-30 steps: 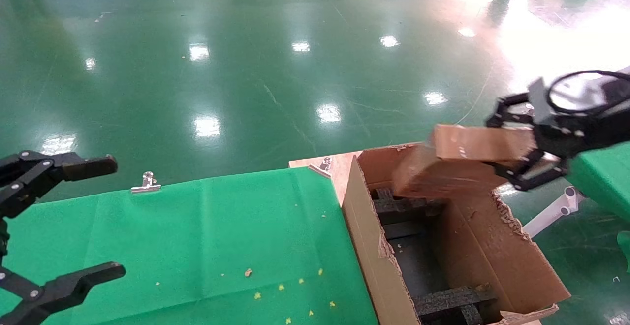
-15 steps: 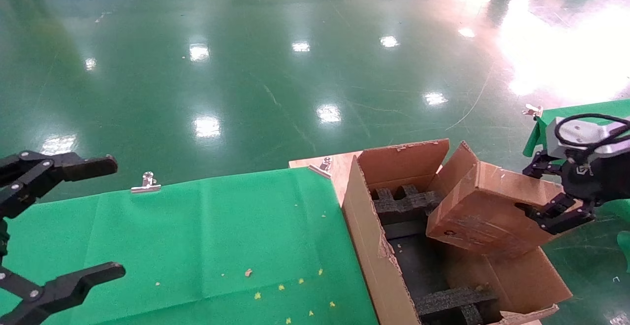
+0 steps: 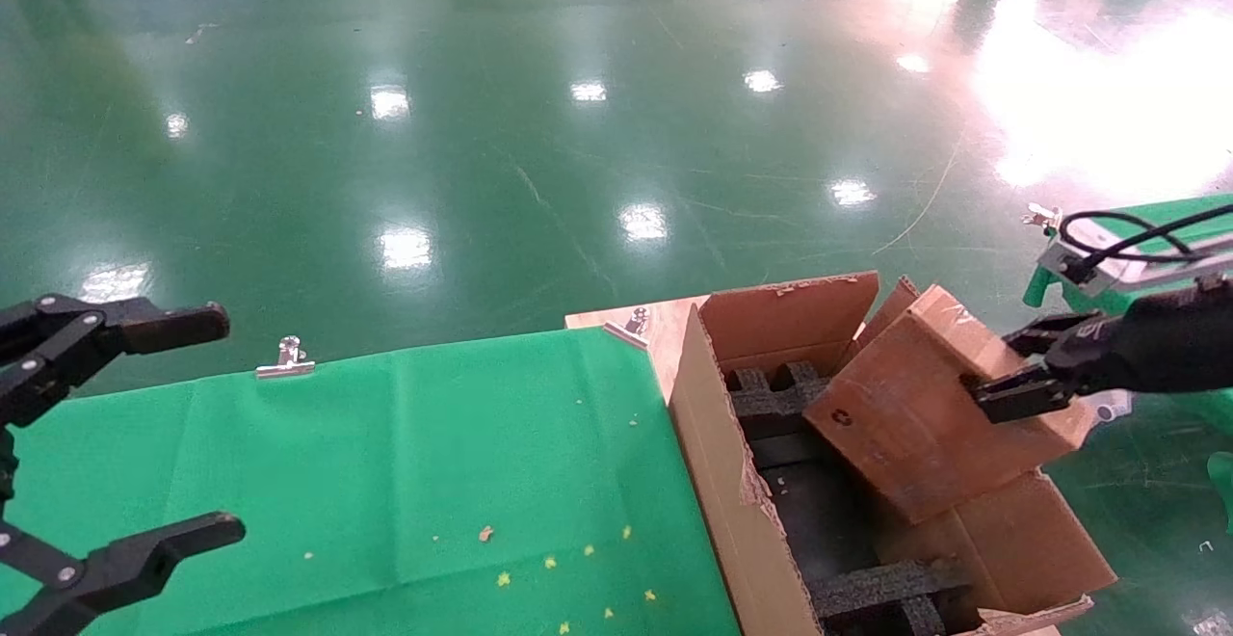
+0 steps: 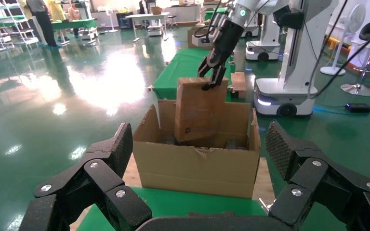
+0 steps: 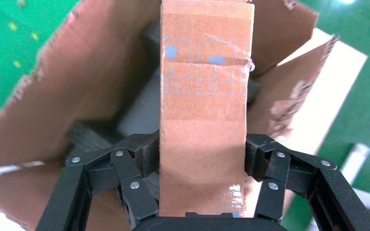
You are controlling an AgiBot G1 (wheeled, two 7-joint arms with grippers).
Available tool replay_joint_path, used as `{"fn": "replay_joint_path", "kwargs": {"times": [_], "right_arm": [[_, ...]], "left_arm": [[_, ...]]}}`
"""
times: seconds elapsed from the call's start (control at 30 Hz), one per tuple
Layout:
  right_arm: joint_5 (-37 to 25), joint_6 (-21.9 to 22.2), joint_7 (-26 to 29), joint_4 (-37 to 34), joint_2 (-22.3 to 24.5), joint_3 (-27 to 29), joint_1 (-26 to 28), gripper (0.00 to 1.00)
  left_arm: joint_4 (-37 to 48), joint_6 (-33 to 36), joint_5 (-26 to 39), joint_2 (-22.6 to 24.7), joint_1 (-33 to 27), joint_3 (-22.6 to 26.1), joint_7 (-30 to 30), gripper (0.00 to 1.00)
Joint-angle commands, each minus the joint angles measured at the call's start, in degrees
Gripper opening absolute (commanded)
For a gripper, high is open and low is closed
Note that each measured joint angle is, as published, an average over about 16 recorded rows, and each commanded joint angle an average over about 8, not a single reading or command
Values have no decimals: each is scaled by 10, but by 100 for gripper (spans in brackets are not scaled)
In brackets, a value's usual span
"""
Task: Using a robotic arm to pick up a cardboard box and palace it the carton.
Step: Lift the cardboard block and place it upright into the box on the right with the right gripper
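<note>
Cardboard box tilted steeper into carton; recycling mark showing.

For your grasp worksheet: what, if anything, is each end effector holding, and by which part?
The right end effector is shut on the cardboard box, clamping its two long sides near one end, above the carton. The left end effector is open, holding nothing.
</note>
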Motion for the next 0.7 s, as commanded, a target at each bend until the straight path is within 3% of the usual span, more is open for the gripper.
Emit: {"fn": "replay_joint_path", "kwargs": {"times": [0.03,0.33,0.7], "right_arm": [[23,14,27,3,9,5,-19,0],[59,34,48,24,30,9,-49,0],[55,37,70,15,23,7,-48,0]], "left_arm": [[0,0,0,0,0,0,0,100],[0,0,0,0,0,0,0,100],[0,0,0,0,0,0,0,100]]}}
